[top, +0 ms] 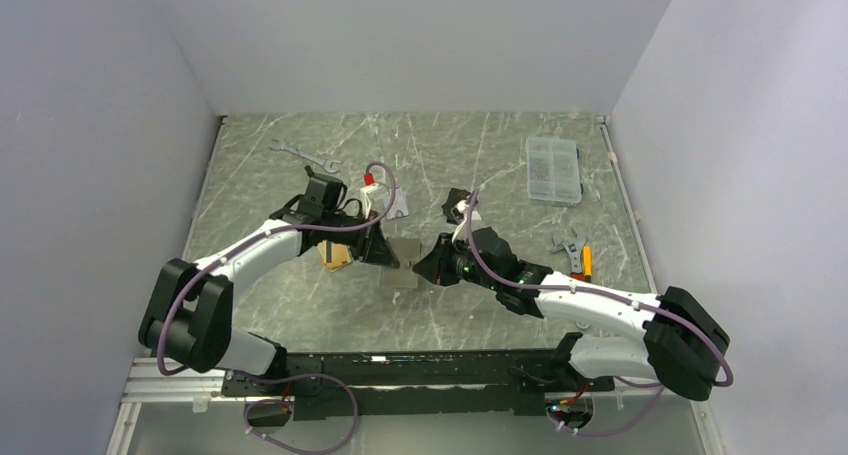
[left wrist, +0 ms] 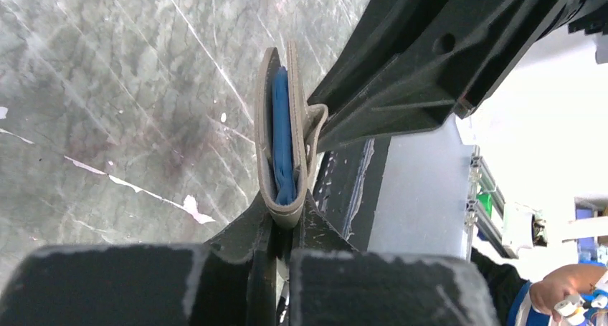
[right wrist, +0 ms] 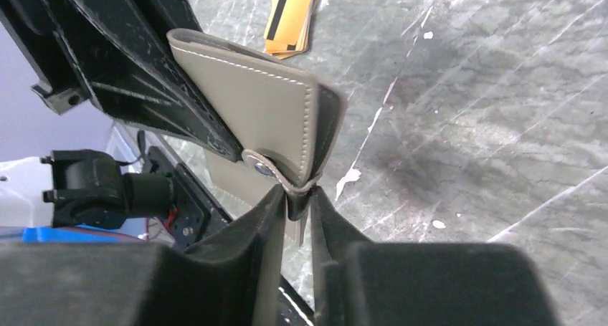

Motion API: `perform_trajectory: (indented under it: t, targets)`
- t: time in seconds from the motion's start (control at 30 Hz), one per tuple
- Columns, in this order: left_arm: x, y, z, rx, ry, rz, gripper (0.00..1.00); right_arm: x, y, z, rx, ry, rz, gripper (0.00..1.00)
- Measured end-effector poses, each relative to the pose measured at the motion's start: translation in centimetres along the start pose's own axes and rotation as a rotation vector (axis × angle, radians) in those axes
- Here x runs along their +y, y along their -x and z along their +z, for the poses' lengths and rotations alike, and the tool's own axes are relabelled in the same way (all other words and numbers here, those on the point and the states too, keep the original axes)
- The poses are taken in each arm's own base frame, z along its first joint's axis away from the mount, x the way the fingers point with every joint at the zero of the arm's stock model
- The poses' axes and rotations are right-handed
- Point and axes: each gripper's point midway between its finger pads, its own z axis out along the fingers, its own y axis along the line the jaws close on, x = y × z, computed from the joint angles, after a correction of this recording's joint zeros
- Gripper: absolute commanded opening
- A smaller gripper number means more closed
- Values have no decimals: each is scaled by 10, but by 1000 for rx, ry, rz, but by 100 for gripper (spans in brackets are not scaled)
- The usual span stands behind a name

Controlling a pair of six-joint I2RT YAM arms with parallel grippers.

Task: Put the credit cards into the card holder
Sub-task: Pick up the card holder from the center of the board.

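Observation:
The grey-taupe card holder (top: 405, 263) hangs between my two grippers near the table's middle. It is folded almost closed, with blue sleeves showing inside (left wrist: 282, 136). My left gripper (left wrist: 287, 222) is shut on its folded spine end. My right gripper (right wrist: 295, 200) is slightly open at the opposite edge, at the snap tab beside the metal snap (right wrist: 259, 165). Gold-orange credit cards (top: 333, 256) with a black stripe lie stacked on the table under the left arm. In the right wrist view the cards (right wrist: 290, 14) lie beyond the holder.
A silver wrench (top: 305, 155) lies at the back left. A clear compartment box (top: 553, 169) stands at the back right. An adjustable wrench and an orange-handled tool (top: 574, 256) lie at the right. A white card and a small black object (top: 455, 203) lie behind the grippers.

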Motion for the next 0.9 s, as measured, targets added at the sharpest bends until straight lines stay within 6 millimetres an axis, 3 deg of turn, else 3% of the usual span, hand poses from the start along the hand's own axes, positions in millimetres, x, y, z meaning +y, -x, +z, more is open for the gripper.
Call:
perform_trajectory:
  t: [0.03,0.07,0.2,0.47,0.67,0.9]
  targets:
    - [-1,1,-2,-4,-2,-2,0,1,1,0,0,1,-2,54]
    - [-2,3,-3,-10,-2,3,0,1,3,0,0,-5,0,60]
    - [-10,14,-9,-26,8,34,0,-2,18,-2,-9,-62,-9,67]
    - [-9,40,-19,-78,110,56,0,15,64,-15,-103,-168,-26,66]
    - [3,39,-22,-81,181,13,0,45,74,-4,-89,-194,-26,58]
    - [3,40,-26,-90,207,18,0,30,63,22,-9,-325,12,49]
